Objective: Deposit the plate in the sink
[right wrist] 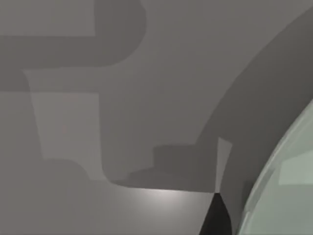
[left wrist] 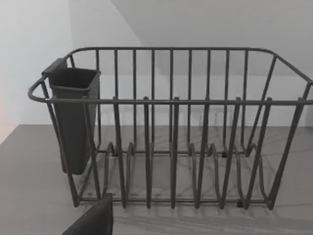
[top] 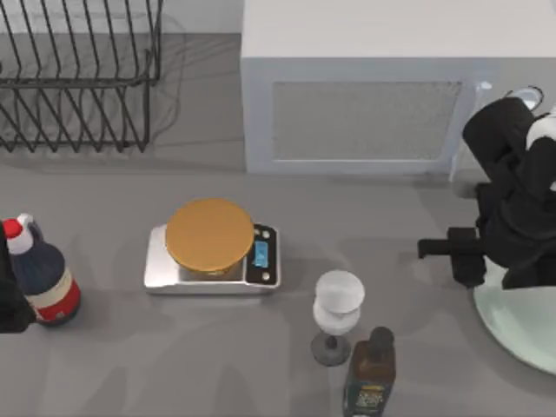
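My right gripper (top: 521, 261) hangs over the far left edge of the plate (top: 521, 326), which lies flat on the table at its right side; I cannot tell how my fingers stand. Step in hand, as I judge it: approach for the grasp. The next move calls for closing on the plate's rim, then carrying it to the sink. My left arm is parked at the table's left, facing the dish rack (left wrist: 171, 132).

The right arm (top: 512, 208) is glossy black and bulky, with one white rounded segment near its top.
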Controlling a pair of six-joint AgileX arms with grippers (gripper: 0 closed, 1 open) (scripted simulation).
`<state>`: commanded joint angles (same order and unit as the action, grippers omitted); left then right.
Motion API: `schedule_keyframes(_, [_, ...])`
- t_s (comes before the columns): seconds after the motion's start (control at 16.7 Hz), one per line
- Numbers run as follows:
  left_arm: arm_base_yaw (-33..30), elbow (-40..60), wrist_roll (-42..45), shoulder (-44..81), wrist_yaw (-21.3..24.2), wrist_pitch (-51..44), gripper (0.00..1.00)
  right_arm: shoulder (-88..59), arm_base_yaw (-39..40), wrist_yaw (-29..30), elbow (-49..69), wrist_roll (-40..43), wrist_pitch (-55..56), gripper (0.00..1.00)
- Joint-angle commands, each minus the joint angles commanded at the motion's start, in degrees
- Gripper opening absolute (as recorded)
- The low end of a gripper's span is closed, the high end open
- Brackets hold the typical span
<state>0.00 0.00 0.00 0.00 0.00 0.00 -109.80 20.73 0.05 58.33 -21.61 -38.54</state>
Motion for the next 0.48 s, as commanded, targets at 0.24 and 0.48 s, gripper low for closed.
schedule_keyframes(0.24, [0.0, 0.0, 0.0, 0.0, 0.0, 0.0, 1.0, 0.0, 0.0, 0.0, 0.0, 0.0, 0.0, 0.0])
schedule_keyframes(0.48, [0.0, 0.0, 0.0, 0.0, 0.0, 0.0, 1.0, 3.9, -0.62, 0.23, 1.63, 0.02, 0.15, 0.0])
